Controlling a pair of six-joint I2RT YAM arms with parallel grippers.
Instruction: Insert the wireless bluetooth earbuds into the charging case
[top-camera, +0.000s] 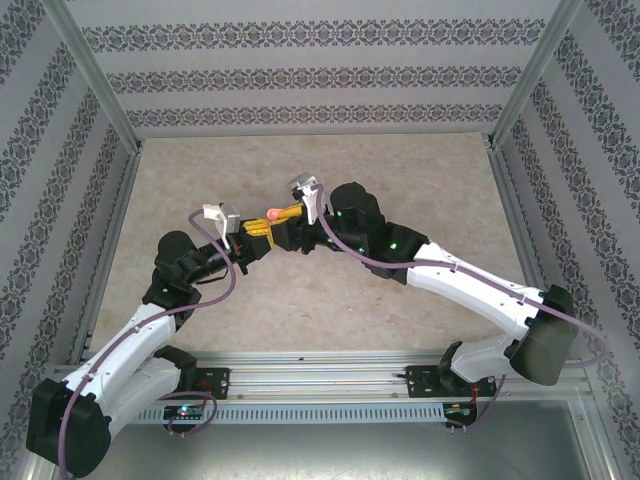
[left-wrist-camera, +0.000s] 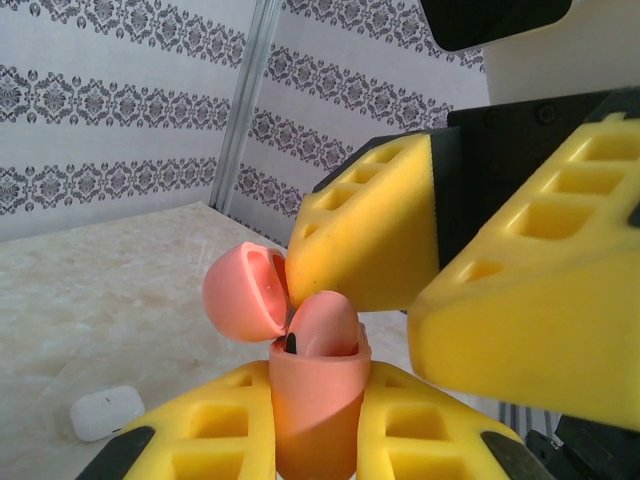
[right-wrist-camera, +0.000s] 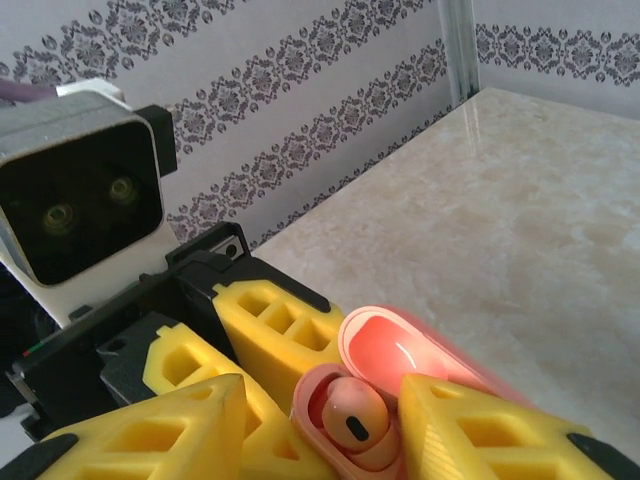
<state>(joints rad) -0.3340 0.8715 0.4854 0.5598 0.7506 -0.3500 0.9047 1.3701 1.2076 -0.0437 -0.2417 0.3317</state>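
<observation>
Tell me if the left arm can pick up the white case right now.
Probably not: the left gripper is shut on the coral case, so its jaws are taken. The white case lies free on the table, but the coral one would have to go down first.

Both arms reach in over the beige marbled table (top-camera: 400, 170) and meet near its middle. The yellow-fingered left gripper (top-camera: 258, 233) and right gripper (top-camera: 287, 214) stand tip to tip, with a small coral-orange case (top-camera: 275, 213) between them.
</observation>
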